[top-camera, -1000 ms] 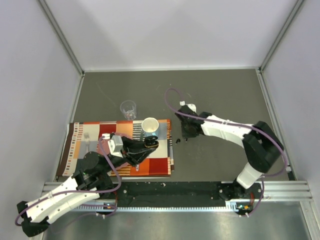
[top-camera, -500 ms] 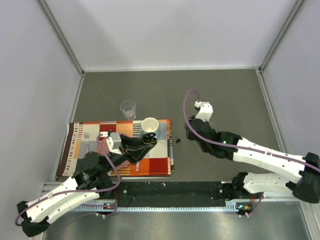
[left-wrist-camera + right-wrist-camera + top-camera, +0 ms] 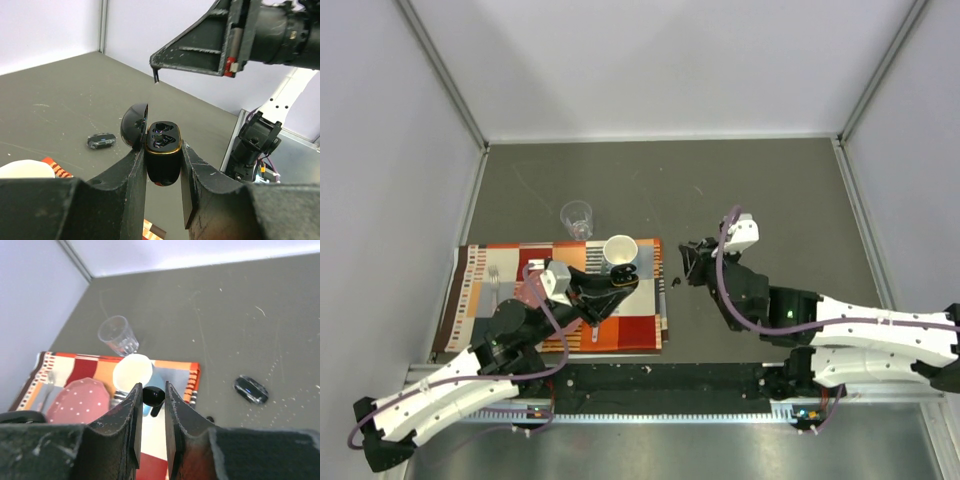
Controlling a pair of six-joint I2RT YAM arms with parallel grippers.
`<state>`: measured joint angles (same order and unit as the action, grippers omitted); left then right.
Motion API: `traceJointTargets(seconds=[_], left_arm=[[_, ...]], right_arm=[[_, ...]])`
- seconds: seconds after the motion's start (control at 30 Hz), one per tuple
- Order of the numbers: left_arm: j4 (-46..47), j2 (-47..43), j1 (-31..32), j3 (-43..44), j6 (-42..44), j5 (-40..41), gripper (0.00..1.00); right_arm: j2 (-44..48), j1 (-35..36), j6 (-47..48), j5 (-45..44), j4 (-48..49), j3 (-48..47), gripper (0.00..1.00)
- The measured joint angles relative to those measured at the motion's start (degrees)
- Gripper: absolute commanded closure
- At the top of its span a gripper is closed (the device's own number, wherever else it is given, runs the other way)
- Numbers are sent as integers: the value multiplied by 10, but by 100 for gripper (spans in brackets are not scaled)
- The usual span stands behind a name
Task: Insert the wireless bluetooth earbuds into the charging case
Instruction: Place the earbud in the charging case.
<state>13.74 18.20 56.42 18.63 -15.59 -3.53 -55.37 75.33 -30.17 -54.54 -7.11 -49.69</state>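
Observation:
My left gripper [image 3: 616, 287] is shut on the black charging case [image 3: 162, 162], held upright above the placemat. Its lid is open and its gold-rimmed cavities [image 3: 162, 136] face up. My right gripper [image 3: 692, 262] is shut on one black earbud [image 3: 153, 396], its stem pointing down. In the left wrist view the right gripper [image 3: 200, 52] hangs above and beyond the open case, apart from it, with the earbud's stem tip [image 3: 156, 78] showing below. Another small black earbud [image 3: 674, 283] lies on the table by the placemat's right edge. The other earbuds are out of view.
A second black case, closed, lies on the grey table [image 3: 251, 390]. On the striped placemat [image 3: 635, 335] stand a white mug [image 3: 619, 250] and a pink dotted plate [image 3: 80, 402], with a fork [image 3: 492, 285]. A clear glass [image 3: 577, 217] stands behind the mat.
The right arm has swung its elbow out to the right. Its gripper stays by the placemat's right edge, now turned toward the left gripper. The left gripper has barely moved.

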Motion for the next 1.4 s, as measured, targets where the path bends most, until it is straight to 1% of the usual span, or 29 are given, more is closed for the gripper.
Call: traceJointTargets(seconds=[0.23,0.37,0.47,0.67,0.9,1.17,1.4], left_arm=[[1,9,0,0,0,0,100],[2,12,0,0,0,0,100],[2,12,0,0,0,0,100],[4,16,0,0,9,-5,100],[14,15,0,0,47,-14,100],[39,10,0,0,86,-27,100],[59,3,0,0,107,-37,100]], right_arm=[[-3,84,125,-59,171,16,100],[-19,118,200,-59,276,21,100],[-32,133,231,-39,315,20,100],[-49,138,231,24,297,2,100],[-49,139,212,83,262,-10,100],[-53,139,207,109,228,-13,100],[-60,140,218,111,225,-14,100]])
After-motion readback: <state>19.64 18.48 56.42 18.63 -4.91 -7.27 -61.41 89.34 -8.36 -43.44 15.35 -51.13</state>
